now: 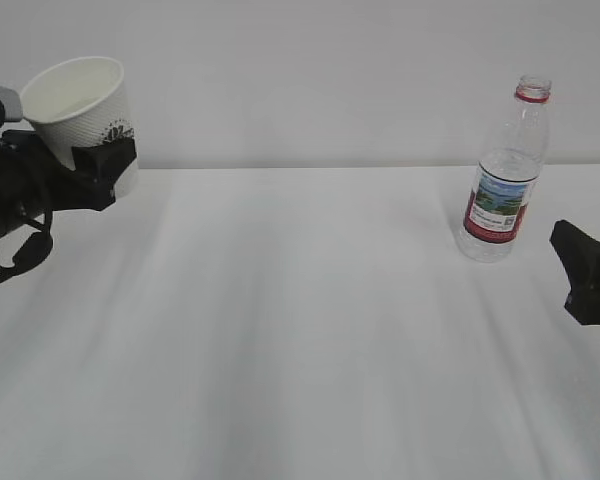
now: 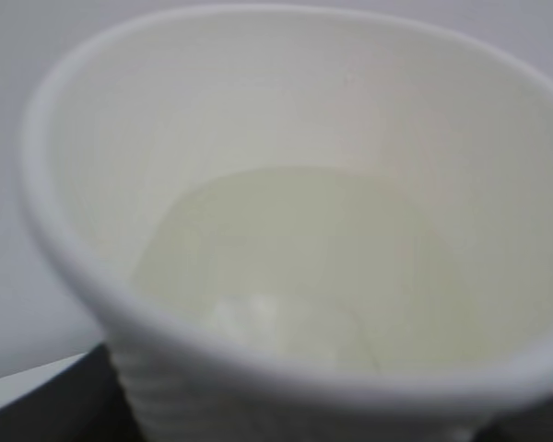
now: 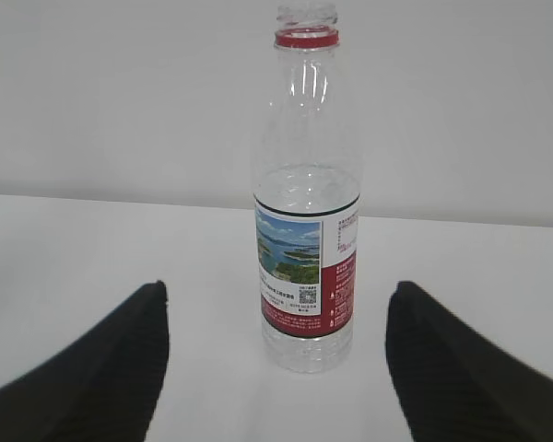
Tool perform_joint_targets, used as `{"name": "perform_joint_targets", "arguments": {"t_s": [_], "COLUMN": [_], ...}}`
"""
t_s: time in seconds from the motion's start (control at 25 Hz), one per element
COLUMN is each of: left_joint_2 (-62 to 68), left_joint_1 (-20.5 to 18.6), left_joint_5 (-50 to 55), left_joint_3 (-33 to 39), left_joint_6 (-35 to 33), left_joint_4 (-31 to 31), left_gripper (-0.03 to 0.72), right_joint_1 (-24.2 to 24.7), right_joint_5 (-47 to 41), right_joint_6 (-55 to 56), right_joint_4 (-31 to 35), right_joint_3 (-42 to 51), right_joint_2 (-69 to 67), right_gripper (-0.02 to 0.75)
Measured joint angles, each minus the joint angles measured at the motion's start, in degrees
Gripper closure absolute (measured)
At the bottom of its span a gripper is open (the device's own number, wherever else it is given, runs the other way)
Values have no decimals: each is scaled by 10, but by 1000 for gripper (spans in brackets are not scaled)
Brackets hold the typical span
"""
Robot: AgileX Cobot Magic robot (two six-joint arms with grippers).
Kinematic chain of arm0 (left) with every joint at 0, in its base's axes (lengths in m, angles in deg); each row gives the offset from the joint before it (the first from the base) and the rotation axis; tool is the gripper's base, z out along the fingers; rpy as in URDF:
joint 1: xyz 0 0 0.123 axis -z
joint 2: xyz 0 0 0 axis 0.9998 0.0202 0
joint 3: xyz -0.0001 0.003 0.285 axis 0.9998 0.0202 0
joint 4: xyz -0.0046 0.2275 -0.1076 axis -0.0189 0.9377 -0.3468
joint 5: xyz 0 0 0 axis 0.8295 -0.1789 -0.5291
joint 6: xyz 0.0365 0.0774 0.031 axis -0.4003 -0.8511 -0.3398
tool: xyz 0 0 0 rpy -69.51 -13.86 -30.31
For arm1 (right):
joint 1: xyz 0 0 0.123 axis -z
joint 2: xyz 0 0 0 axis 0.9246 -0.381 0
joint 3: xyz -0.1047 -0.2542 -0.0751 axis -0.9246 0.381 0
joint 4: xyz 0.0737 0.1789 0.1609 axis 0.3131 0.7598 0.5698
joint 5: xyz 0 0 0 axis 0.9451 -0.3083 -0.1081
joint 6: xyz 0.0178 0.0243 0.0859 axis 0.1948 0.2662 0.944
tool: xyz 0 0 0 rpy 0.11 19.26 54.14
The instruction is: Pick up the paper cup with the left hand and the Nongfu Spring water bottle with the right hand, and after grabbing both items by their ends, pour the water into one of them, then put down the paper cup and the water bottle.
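- The cup [image 1: 85, 115] is white, with a ribbed, embossed side and a dark round logo.
- The bottle [image 1: 504, 170] is clear ribbed plastic with a red neck ring; its label shows a red band below a green-blue landscape.
- Both grippers, left [image 1: 90, 170] and right [image 1: 586, 275], are black.
- The worktop [image 1: 300, 350] is white.

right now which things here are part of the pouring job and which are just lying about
Part of the job:
- paper cup, held off the table by the left gripper, pale liquid inside
- Nongfu Spring water bottle, upright on the table, uncapped
- right gripper, open, short of the bottle

Just lying about:
- nothing; only the white table
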Motion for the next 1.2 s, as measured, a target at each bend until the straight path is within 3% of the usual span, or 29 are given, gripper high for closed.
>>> {"name": "perform_joint_targets", "arguments": {"t_s": [0.64, 1.2], "left_joint_2": [0, 48], "left_joint_1": [-77, -84], "left_joint_5": [22, 8], "left_joint_3": [0, 0], "left_joint_6": [0, 0], "left_joint_4": [-44, -48], "left_gripper": [197, 204], "right_joint_1": [0, 0], "right_joint_5": [0, 0], "right_joint_6": [0, 0], "right_joint_4": [0, 0], "right_joint_3": [0, 0], "right_joint_2": [0, 0], "right_gripper": [185, 185]}}
